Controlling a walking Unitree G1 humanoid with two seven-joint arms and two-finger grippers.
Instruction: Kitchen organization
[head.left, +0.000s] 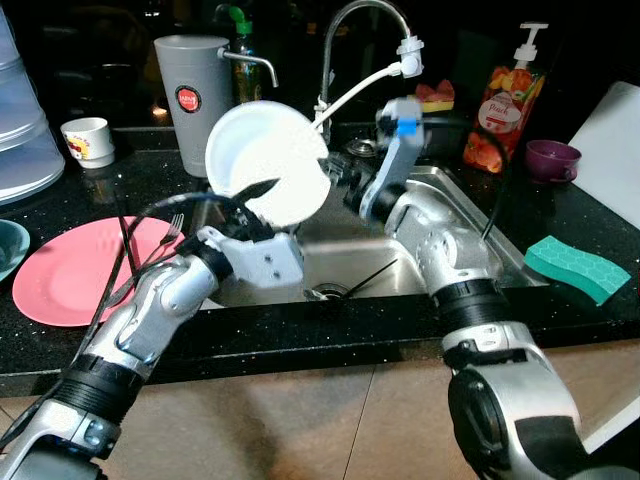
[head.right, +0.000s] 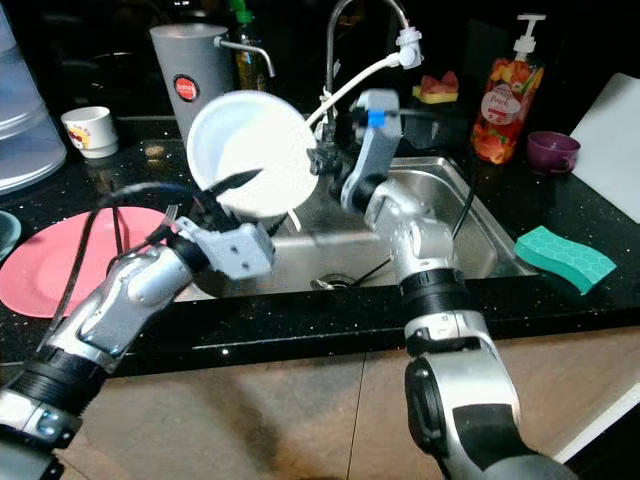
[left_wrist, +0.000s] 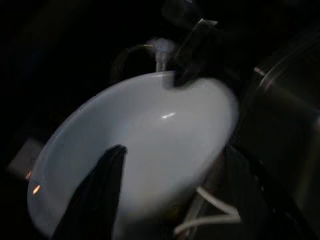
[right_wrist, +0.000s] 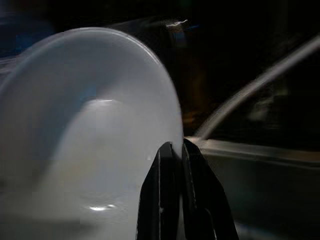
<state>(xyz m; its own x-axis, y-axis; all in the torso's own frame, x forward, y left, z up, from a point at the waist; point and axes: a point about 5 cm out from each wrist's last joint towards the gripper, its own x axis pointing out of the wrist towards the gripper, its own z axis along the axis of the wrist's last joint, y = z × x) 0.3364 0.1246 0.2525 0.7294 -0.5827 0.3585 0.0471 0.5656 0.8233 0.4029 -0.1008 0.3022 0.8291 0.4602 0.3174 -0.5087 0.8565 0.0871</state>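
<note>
Holding a white bowl (head.left: 268, 160) tilted over the steel sink (head.left: 470, 225), the robot works with both arms at a dark kitchen counter (head.left: 560, 300). Its right gripper (right_wrist: 176, 150) pinches the bowl's rim between closed fingers, while the left gripper (head.left: 255, 190) is open at the lower edge, one finger inside the bowl. To do this well, the right grip should likely stay firm, keeping the bowl off the faucet (head.left: 365, 30) just behind. A pink plate (head.left: 75, 270) with a fork (head.left: 168, 232) waits left of the basin.
</note>
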